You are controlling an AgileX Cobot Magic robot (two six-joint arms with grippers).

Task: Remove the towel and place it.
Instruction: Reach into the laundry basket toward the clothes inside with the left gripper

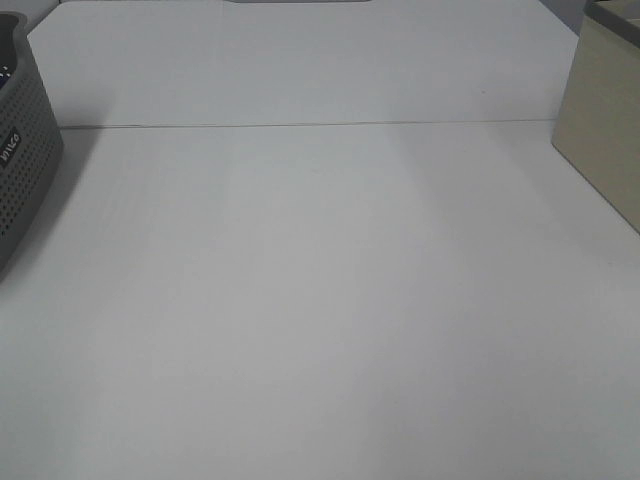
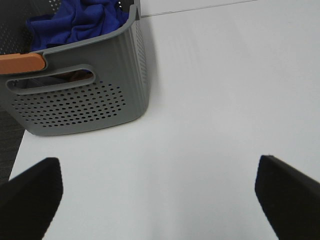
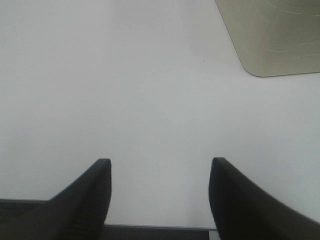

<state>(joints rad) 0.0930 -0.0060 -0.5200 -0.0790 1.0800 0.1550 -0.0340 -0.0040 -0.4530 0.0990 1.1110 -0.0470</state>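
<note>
The royal-blue towel (image 2: 80, 20) lies crumpled inside a grey perforated basket (image 2: 85, 95), seen in the left wrist view. In the exterior high view only the basket's side (image 1: 25, 170) shows at the left edge; the towel is hidden there. My left gripper (image 2: 160, 192) is open and empty above the white table, a short way from the basket's handle side. My right gripper (image 3: 160, 187) is open and empty over bare table near the front edge. Neither gripper shows in the exterior high view.
A beige box (image 1: 605, 120) stands at the right edge of the white table (image 1: 320, 300); it also shows in the right wrist view (image 3: 275, 35). An orange handle piece (image 2: 22, 62) sits on the basket's rim. A seam (image 1: 320, 125) crosses the table.
</note>
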